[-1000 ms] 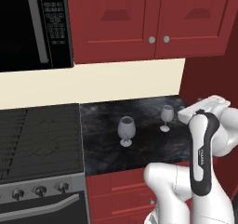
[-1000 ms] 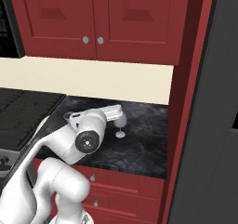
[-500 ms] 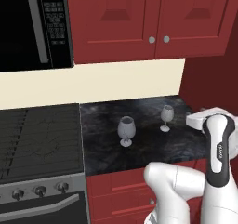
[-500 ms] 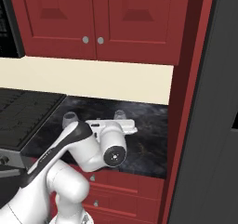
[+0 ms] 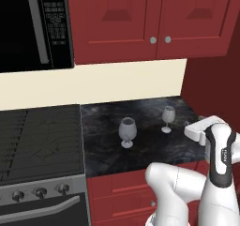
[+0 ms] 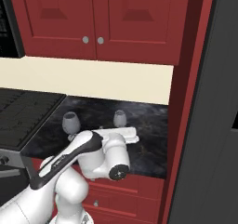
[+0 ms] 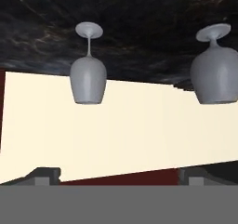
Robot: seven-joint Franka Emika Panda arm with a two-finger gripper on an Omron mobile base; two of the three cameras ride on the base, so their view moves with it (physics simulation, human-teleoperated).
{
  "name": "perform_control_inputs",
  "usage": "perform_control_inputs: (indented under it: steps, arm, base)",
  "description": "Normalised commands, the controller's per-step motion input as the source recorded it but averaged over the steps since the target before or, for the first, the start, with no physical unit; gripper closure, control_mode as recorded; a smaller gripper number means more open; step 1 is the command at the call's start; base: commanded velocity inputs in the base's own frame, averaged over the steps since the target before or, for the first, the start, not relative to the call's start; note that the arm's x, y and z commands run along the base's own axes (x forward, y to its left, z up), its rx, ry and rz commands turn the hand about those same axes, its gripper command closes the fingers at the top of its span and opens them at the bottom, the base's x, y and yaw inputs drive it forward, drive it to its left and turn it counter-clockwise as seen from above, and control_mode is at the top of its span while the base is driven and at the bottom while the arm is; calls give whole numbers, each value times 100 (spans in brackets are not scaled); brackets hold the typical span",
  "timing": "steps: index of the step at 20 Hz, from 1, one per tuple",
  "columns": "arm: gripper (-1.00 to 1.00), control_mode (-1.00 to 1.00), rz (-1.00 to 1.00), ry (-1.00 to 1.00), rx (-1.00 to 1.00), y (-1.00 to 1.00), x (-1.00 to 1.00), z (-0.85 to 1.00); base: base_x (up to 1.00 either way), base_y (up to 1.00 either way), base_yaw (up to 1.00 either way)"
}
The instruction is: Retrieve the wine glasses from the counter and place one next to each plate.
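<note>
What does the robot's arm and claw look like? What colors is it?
The arm is smooth, rounded and shiny white, with black bands at its joints. One black band carries small pale lettering, too small to read. A round joint cap shows on its side. The claw has two small dark grey fingertips.

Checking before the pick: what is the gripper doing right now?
Gripper: open, holding nothing; both wine glasses stand free on the counter.
</note>
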Motion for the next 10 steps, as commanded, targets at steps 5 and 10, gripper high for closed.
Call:
perform_control_inputs:
  steps: [5, 10]
  arm:
    - [-100, -100, 0, 3, 1, 0, 54, -19]
    - [-100, -100, 0, 3, 0, 0, 41, 0]
  base:
    - [0, 0, 0]
    - [0, 0, 0]
